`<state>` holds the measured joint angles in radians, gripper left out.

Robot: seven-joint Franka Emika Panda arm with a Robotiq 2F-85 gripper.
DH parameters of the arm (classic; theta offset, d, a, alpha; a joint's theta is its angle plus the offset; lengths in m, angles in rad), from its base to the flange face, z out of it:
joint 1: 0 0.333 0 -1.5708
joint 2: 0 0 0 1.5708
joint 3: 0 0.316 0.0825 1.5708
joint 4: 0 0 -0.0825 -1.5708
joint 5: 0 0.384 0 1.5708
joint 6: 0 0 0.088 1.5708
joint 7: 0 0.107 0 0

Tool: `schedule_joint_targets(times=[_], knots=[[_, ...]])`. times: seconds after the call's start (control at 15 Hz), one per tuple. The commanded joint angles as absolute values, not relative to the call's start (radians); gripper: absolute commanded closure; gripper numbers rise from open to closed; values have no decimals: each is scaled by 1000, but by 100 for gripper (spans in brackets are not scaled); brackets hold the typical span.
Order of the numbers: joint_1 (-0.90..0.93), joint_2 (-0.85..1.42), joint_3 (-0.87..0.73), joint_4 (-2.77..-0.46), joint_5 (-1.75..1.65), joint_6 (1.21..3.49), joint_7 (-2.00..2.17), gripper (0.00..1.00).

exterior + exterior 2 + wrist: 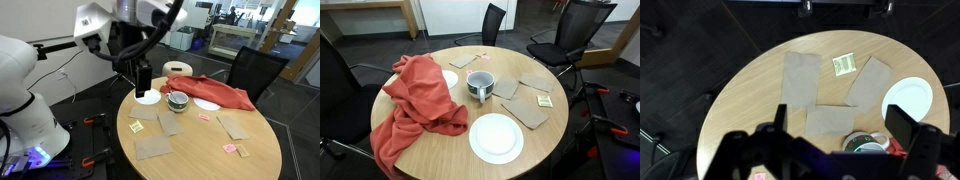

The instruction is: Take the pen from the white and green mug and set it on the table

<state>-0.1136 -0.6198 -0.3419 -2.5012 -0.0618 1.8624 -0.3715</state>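
The white and green mug (178, 100) stands near the middle of the round light-wood table (200, 150), next to a red cloth (212, 90). It also shows in the exterior view (480, 86) and at the bottom of the wrist view (868, 143). I cannot make out the pen in any view; the mug's inside looks light. My gripper (140, 80) hangs open and empty well above the table's edge, beside a small white plate (148, 97). In the wrist view its two fingers (840, 120) stand wide apart, with the mug below and between them.
A large white plate (496, 137) and the draped red cloth (415, 105) lie on the table (450, 150). Several tan flat squares (802, 75) and a yellow printed packet (844, 63) lie around the mug. Black chairs (578, 25) stand around.
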Motion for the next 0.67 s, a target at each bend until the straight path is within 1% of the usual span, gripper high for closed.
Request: schedule_joint_targets(times=[0.0,0.33,0.6], knots=[[-131,-616,-327,-2500,-52,1861,-380,0],[-131,-616,-327,-2500,-52,1861,-380,0],[-102,-587,-316,-2482,-45,1940,-403,0]])
